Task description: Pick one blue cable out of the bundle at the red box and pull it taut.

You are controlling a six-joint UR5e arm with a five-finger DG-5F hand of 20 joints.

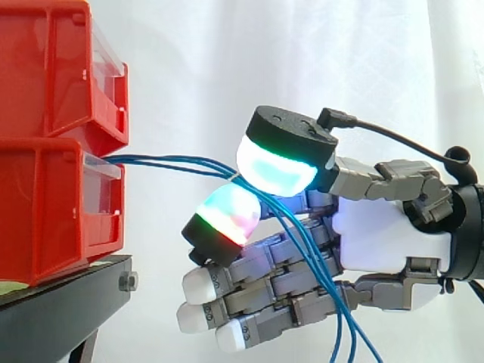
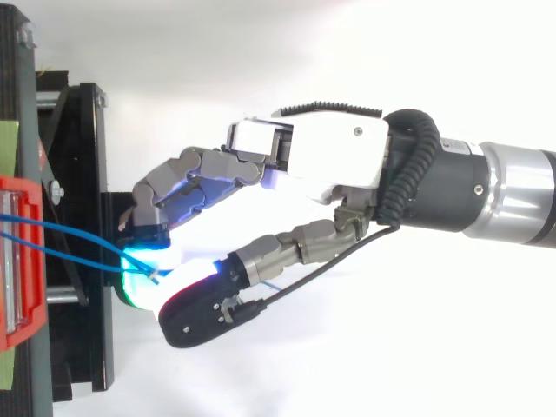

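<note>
Blue cables [image 1: 166,161] leave the lower red bin [image 1: 45,219] and run nearly straight to the right, close together. They pass between a cyan-green glowing pad [image 1: 276,162] above and a red-green glowing fingertip [image 1: 225,215] below, which pinch them. Past the pinch the strands hang down in front of the palm and leave the frame at the bottom. My hand [image 1: 378,234] comes in from the right, and its other fingers stretch toward the bin below the pinch. From above, two blue strands [image 2: 69,236] converge from the red bin [image 2: 17,261] to the pinch in my hand [image 2: 321,152].
A second red bin [image 1: 53,68] is stacked on the lower one. Both rest on a black stand [image 1: 60,302], which has a bolt at its front corner. A white curtain hangs behind. A short gap separates my fingertips from the bins.
</note>
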